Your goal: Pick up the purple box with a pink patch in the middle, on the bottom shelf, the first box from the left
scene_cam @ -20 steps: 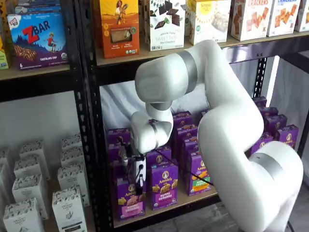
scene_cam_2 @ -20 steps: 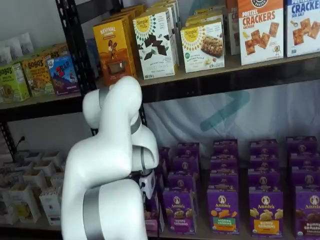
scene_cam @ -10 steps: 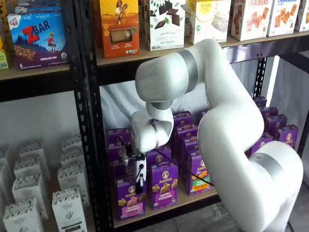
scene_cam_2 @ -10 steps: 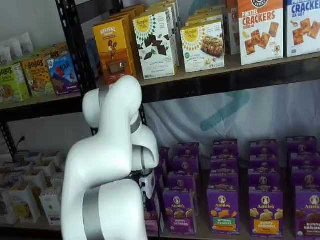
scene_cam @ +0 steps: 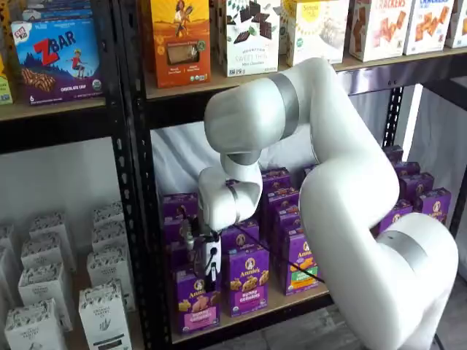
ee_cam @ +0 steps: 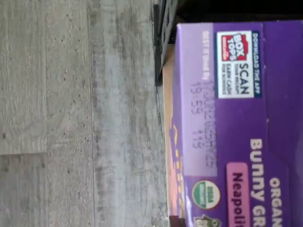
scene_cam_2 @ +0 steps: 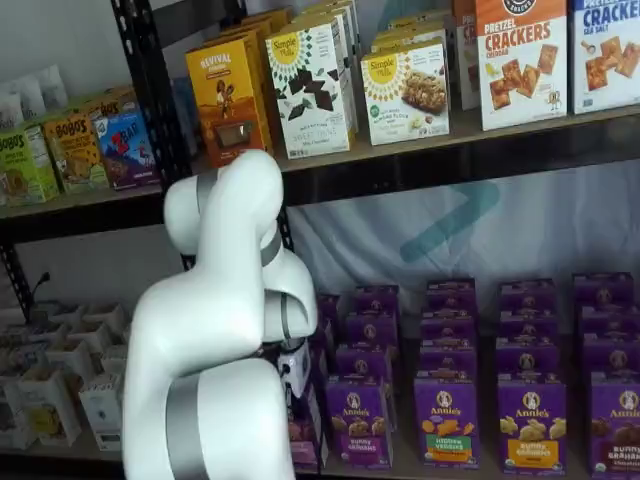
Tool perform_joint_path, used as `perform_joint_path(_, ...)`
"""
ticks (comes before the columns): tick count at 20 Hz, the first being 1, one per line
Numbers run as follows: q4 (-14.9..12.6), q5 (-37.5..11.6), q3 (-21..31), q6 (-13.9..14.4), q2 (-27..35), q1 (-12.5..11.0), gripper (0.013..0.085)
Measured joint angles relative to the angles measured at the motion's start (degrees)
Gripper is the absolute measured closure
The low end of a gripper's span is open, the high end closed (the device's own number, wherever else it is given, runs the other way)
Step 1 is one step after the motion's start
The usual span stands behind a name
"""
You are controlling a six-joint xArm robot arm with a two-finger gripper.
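1. One purple box [scene_cam: 195,300] stands upright at the front left end of the bottom shelf [scene_cam: 292,301], its long axis vertical and its printed face turned out toward the room; a pink band crosses the lower part of that face.
2. Seen close in the wrist view, the purple box [ee_cam: 236,123] shows its top panel with a Box Tops scan label, a stamped date code and a pink patch of lettering, with its front corner over the shelf's edge.
3. Directly above the box, the pincer [scene_cam: 206,271] comes down onto its top; the black fingers are clenched on the box's upper part.
4. Just beside it to the right stands another Annie's carton [scene_cam: 249,280] with a purple label, close enough that the two nearly touch.
5. More purple cartons [scene_cam: 281,200] fill the rows behind and to the right, well back on the board.
6. Left of the box rises a black perforated post [scene_cam: 135,219], near its side.
7. Beyond that post, white cartons [scene_cam: 102,313] sit in the neighbouring bay.
8. Overhead, the white arm [scene_cam: 343,189] bends across the bay and hides much of the right-hand rows.
9. In a shelf view the arm [scene_cam_2: 215,330] covers the box almost wholly.
10. Below the shelf lies a grey plank floor [ee_cam: 71,118].
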Motion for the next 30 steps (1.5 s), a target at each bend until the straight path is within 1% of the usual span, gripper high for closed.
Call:
perform_joint_path(5,0.2,-0.7,1.8,0.0,-1.4,0.3,0.0650)
perform_joint_path(10,-0.5,-1.9,7.3,1.1,-5.5,0.8,0.0650)
perform_joint_path(14,-0.3,-2.9,12.5,1.2,-9.6,1.2,0.0650)
perform_joint_path(18,0.7,-4.6,17.5,0.7,-13.6,1.6,0.0650)
perform_joint_path(19,0.2,-4.9,18.5,1.2,-14.4,1.6,0.0650)
perform_joint_path(23,-5.7,-5.7,24.0,6.7,-19.2,1.5,0.0650)
perform_joint_path(27,-8.5,-6.6,28.1,9.2,-23.0,1.3,0.0650)
perform_joint_path(30,-10.1,-6.9,31.8,10.6,-26.6,1.3,0.0650)
